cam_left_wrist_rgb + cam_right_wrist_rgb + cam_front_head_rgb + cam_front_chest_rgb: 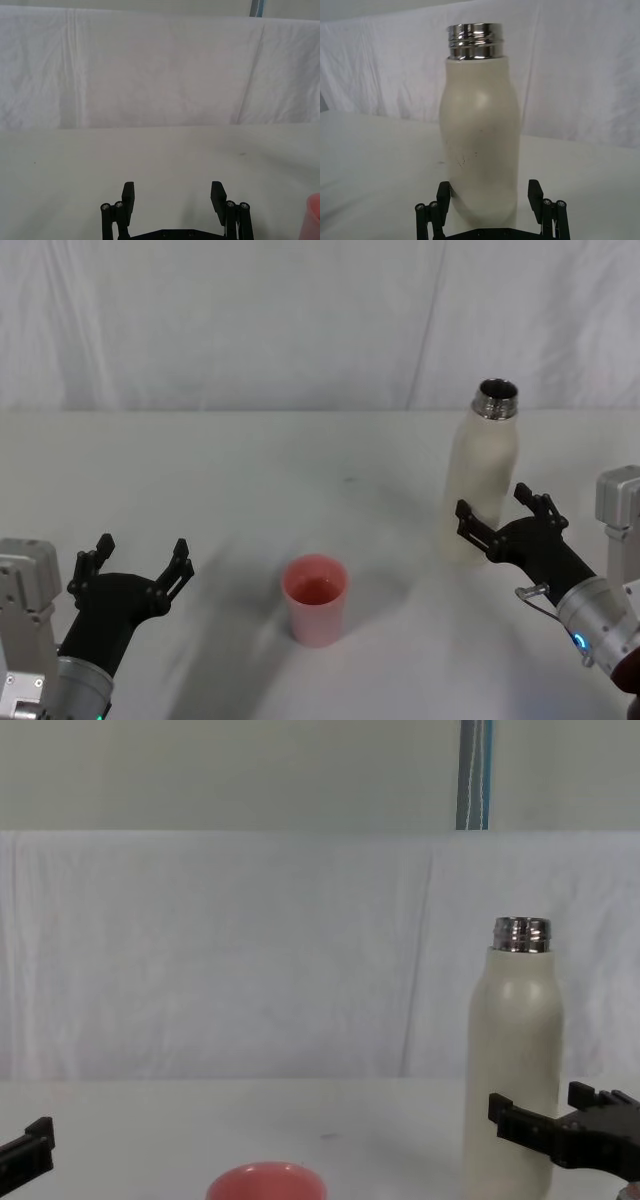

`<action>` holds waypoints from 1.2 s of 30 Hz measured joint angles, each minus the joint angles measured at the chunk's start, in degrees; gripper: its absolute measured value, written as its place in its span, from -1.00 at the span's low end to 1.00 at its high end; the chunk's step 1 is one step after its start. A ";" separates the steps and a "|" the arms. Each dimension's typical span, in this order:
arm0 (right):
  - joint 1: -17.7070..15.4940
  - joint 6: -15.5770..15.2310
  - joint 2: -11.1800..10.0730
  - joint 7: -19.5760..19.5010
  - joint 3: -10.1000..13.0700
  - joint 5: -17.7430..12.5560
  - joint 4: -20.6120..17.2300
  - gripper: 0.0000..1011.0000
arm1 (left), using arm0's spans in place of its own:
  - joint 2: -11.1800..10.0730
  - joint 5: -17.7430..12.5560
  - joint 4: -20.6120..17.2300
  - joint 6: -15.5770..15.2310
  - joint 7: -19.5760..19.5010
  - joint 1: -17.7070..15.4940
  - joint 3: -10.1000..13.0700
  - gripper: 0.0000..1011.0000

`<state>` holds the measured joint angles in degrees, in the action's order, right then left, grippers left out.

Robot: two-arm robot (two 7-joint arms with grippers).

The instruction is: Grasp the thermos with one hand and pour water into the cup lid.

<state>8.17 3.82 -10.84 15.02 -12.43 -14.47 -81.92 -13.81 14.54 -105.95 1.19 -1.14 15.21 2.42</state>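
Note:
The thermos point(482, 480) stands upright at the right of the table, cream-white with an open steel neck point(475, 41). My right gripper point(508, 515) is open, its jaws on either side of the thermos's lower body; in the right wrist view the thermos point(480, 145) sits between the fingertips point(536, 192) with a small gap on each side. It also appears in the chest view, gripper point(545, 1120) beside the thermos point(515, 1060). The pink cup lid point(316, 598) stands near the table's front middle, mouth up. My left gripper point(135, 568) hovers open at the front left, holding nothing.
A white cloth covers the table point(250, 480) and hangs as a backdrop point(250, 950) behind it. The cup lid's edge point(314, 215) shows in the left wrist view, beside the open left gripper point(173, 196).

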 joint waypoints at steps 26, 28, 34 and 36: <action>-6.19 -0.47 -1.84 -0.97 0.95 -0.23 -8.68 0.98 | 0.00 0.00 0.00 0.00 0.00 0.00 0.00 0.98; -6.72 -0.43 -1.96 -1.00 0.99 -0.23 -9.39 0.98 | 0.00 0.00 0.00 0.00 0.00 0.00 0.00 0.98; -8.72 0.10 -2.22 -1.29 1.10 -0.17 -11.64 0.98 | 0.00 0.00 0.00 0.00 0.00 0.00 0.00 0.98; -9.27 0.34 -2.23 -1.37 1.10 -0.06 -12.11 0.98 | 0.00 0.00 0.00 0.00 0.00 0.00 0.00 0.98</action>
<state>-1.10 4.16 -13.06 13.65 -11.34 -14.54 -94.03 -13.81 14.54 -105.95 1.19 -1.14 15.21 2.42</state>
